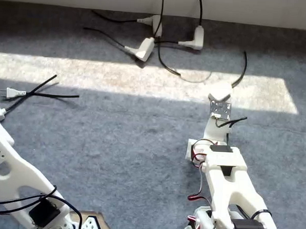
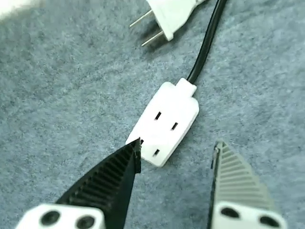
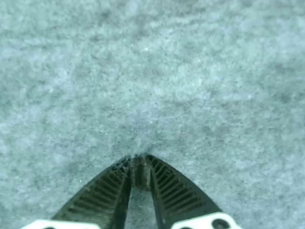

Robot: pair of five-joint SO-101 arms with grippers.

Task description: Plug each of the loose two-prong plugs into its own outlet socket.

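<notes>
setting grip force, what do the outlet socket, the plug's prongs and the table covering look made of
The outlet socket looks like white moulded plastic, smooth, slightly glossy, rounded edges. The plug has prongs of thin silvery metal, likely bare. The table covering is grey felt or short-pile carpet, matte and fuzzy; which one is unclear.

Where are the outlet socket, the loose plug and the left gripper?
outlet socket (image 2: 164,124), left wrist view, slotted face.
loose plug (image 2: 172,13), left wrist view, white body.
left gripper (image 2: 178,145), left wrist view, midway between fingertips.
</notes>
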